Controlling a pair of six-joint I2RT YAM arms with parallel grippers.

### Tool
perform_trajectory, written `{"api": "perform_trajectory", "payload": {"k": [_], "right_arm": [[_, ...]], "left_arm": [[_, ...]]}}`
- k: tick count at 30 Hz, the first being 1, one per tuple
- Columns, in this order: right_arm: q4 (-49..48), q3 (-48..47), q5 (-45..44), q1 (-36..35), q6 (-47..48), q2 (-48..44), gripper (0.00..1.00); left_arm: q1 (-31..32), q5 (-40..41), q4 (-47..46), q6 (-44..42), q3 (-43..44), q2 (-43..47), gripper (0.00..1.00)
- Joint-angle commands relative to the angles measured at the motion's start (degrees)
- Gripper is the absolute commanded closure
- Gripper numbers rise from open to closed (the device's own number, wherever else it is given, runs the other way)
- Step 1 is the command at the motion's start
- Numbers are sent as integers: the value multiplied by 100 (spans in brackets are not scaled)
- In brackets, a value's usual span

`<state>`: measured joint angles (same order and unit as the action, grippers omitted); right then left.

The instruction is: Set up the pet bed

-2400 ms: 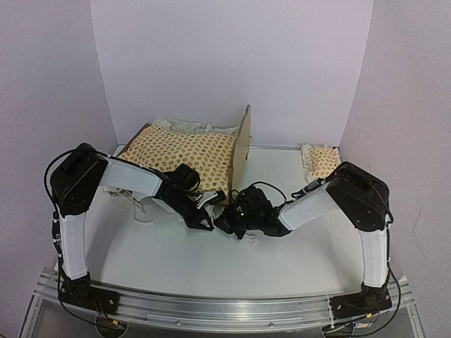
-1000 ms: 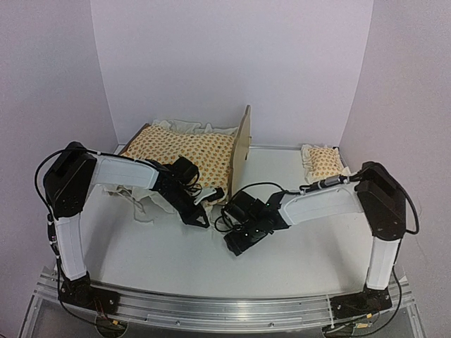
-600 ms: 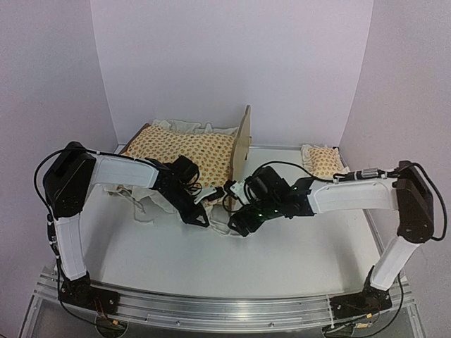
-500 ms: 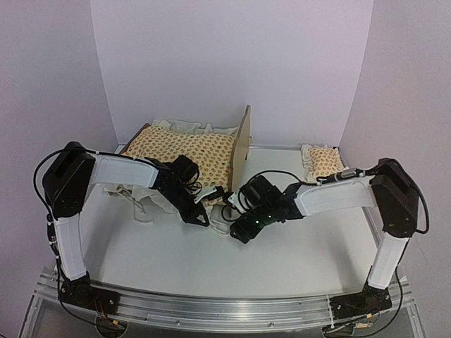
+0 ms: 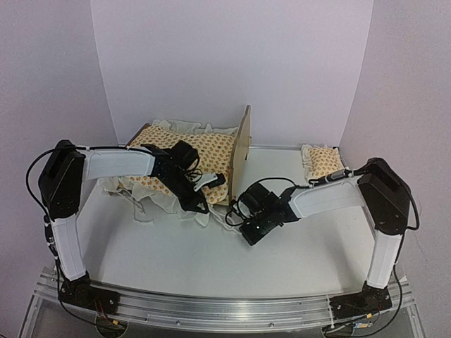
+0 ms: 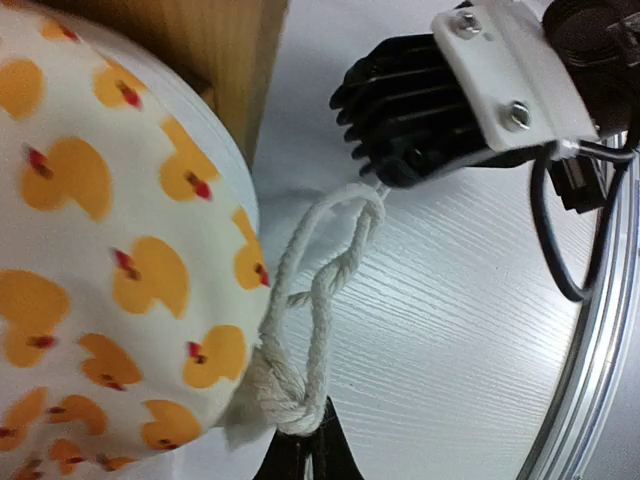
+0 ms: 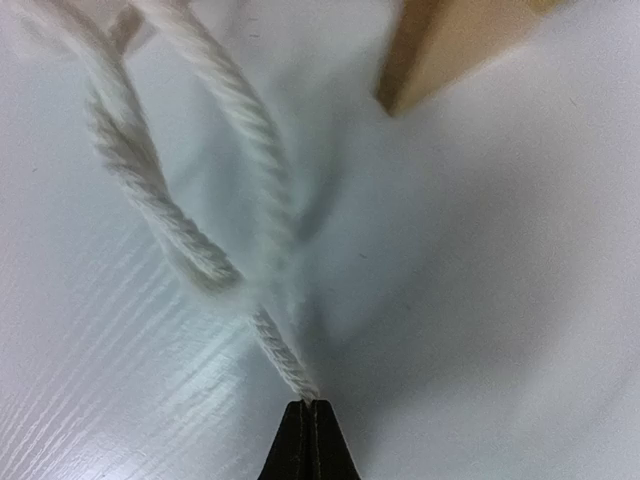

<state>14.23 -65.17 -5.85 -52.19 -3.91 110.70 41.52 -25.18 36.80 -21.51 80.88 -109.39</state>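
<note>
The pet bed (image 5: 244, 144), likely a light, stiff plywood frame best gripped by its wooden edges, sits far left under the soft mattress (image 6: 100, 250), whose limp white cord (image 6: 320, 290), seemingly its tie, the left gripper (image 6: 300, 455) and right gripper (image 7: 305, 425) each pinch tight.

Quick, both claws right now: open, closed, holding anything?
Left claw: closed on the white cord, at its knot.
Right claw: closed on a strand of white cord.

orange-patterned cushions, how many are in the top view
2. The big mattress cushion lies on the pet bed at the back left. The small pillow sits alone at the back right. Others could be hidden behind the bed.
</note>
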Motion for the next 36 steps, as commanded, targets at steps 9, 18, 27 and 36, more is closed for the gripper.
{"api": "perform_trajectory", "payload": {"k": [9, 18, 27, 36], "right_arm": [[708, 719, -469, 1141, -2162, -1942, 100], [809, 1567, -267, 1836, -2682, -2317, 100], [819, 1811, 113, 2204, -2739, -2509, 100], [929, 2010, 139, 2254, -2880, -2916, 100]], "left_arm": [[-1315, 2173, 1174, -2622, 632, 1147, 100], [-2037, 2296, 1088, -3335, 569, 1406, 100], [-2175, 1120, 1755, -3555, 586, 1589, 100], [-1042, 676, 1738, -3357, -818, 2088, 100]]}}
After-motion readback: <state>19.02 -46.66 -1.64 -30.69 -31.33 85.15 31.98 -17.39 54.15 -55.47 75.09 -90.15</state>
